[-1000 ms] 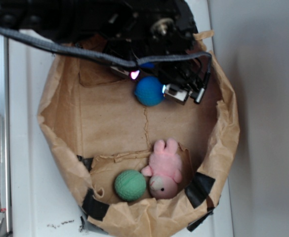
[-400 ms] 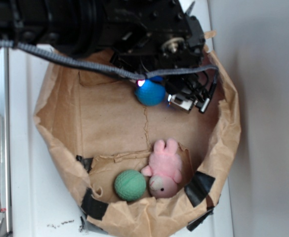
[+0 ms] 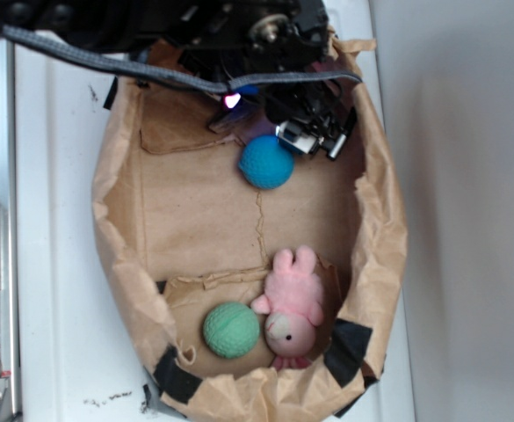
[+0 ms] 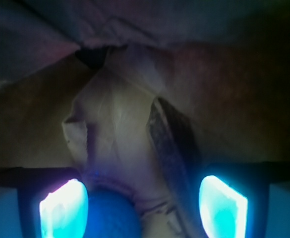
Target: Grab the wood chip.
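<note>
Wood chip (image 4: 167,148) lies ahead, between the open hand's (image 4: 144,203) lit fingers, ungrasped.

Gripper (image 3: 314,141) shifted up past blue ball (image 3: 266,163); bag (image 3: 116,246) narrowed.

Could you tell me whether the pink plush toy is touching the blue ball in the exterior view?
No, the pink plush toy lies apart from the blue ball, with bare brown paper between them.

White tabletop (image 3: 54,264); grey wall (image 3: 467,211) along one side; soft daylight.
</note>
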Available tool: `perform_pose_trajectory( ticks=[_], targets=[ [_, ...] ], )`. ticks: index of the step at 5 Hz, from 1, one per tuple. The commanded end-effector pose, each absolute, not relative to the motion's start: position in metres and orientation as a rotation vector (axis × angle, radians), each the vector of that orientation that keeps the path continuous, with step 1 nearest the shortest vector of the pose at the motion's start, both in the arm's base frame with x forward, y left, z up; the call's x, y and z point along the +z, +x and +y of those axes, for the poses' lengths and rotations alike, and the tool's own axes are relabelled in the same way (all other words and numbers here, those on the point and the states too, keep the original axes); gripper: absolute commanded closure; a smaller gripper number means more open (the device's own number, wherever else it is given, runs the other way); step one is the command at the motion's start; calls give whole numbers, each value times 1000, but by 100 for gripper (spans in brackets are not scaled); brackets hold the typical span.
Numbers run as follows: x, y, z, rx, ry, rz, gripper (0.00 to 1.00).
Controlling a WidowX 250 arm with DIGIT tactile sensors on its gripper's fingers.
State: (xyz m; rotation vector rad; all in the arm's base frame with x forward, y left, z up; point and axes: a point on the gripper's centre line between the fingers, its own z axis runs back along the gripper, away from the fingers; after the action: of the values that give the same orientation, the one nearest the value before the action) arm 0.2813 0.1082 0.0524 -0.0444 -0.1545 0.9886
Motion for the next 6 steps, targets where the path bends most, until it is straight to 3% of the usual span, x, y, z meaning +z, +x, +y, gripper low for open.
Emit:
perform_pose_trajectory(
  ticks=[1, 2, 4, 6],
  targets=[
    [60, 309, 158, 1016, -38, -229, 0],
    [40, 319, 157, 986, 24, -239, 0],
    [26, 327, 148, 948, 46, -231, 0],
    [44, 304, 141, 884, -10, -236, 0]
  ],
)
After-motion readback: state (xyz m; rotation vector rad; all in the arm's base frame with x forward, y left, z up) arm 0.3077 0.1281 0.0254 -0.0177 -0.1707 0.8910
